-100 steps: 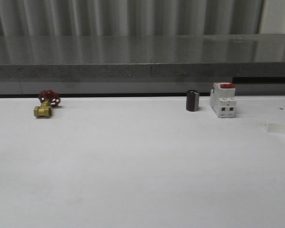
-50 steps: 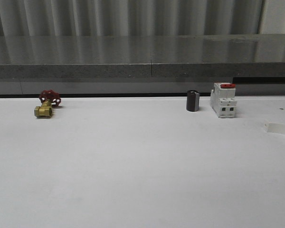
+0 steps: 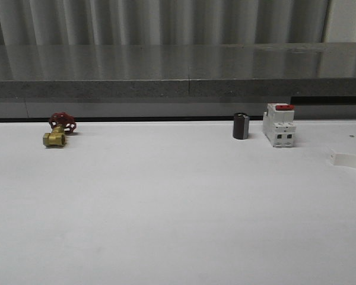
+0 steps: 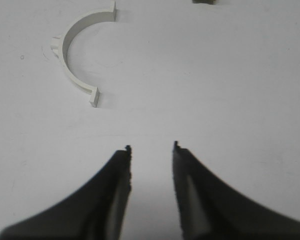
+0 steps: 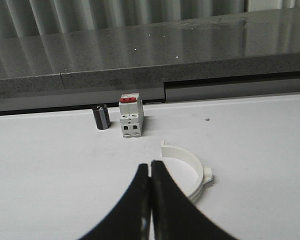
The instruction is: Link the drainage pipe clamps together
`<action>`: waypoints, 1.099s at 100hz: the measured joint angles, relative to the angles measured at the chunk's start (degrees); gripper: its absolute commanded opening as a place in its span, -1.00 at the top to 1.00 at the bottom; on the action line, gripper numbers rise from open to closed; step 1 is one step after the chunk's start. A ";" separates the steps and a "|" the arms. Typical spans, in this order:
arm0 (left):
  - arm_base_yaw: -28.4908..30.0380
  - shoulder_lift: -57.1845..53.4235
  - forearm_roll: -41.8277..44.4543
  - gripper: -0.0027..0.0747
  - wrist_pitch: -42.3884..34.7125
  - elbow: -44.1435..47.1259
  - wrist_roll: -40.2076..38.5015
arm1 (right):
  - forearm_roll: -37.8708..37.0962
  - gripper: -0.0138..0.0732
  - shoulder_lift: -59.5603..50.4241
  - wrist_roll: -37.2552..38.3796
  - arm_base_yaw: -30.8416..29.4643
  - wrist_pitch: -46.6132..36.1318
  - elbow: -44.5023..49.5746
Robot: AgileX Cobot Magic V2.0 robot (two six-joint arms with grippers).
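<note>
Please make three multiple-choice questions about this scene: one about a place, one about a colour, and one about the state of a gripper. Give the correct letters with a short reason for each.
1. In the front view, where is the brass valve with the red handwheel?
A. At the far left of the table
B. Directly beside the breaker
C. On the grey ledge behind the table

2. What colour is the top of the white breaker?
A. Blue
B. Red
C. Green

3. How are the two grippers?
A. Both open
B. Left gripper shut, right gripper open
C. Left gripper open, right gripper shut

Answers:
1. A: the valve stands far left, while the black cylinder and the breaker stand to the right.
2. B: a red cap shows on top.
3. C: the left gripper shows a clear gap before one clamp half; the right gripper has its fingers together and empty, near the other clamp half.
</note>
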 measured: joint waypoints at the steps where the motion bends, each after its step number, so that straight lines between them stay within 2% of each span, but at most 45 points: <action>1: 0.00 0.00 0.00 -0.44 0.00 0.00 0.00 | 0.00 0.95 0.00 0.00 0.00 0.00 0.00; 6: 0.00 0.00 0.00 -0.65 0.00 0.00 0.00 | 0.00 0.95 0.00 0.00 0.00 0.00 0.00; 12: 0.00 0.00 0.00 -0.74 0.00 0.00 0.00 | 0.00 0.95 0.00 0.00 0.00 0.00 0.00; 30: 0.00 1.80 0.00 -0.73 -0.43 -0.78 0.00 | 0.00 0.95 0.00 0.00 0.00 0.00 0.00; 45: 0.83 8.87 0.12 -0.73 -0.66 -4.90 0.02 | 0.00 0.95 0.00 0.00 0.00 0.00 0.00; 60: 5.32 18.66 0.20 -0.73 -1.15 -11.45 2.26 | 0.00 0.95 0.00 0.00 0.00 0.00 0.00; 85: 13.02 34.77 -0.01 -0.73 -1.26 -20.00 10.31 | 0.00 0.95 0.00 0.00 0.00 0.00 0.00; 110: 16.30 47.83 -0.04 -0.73 -1.37 -25.88 15.50 | 0.00 0.95 0.00 0.00 0.00 0.00 0.00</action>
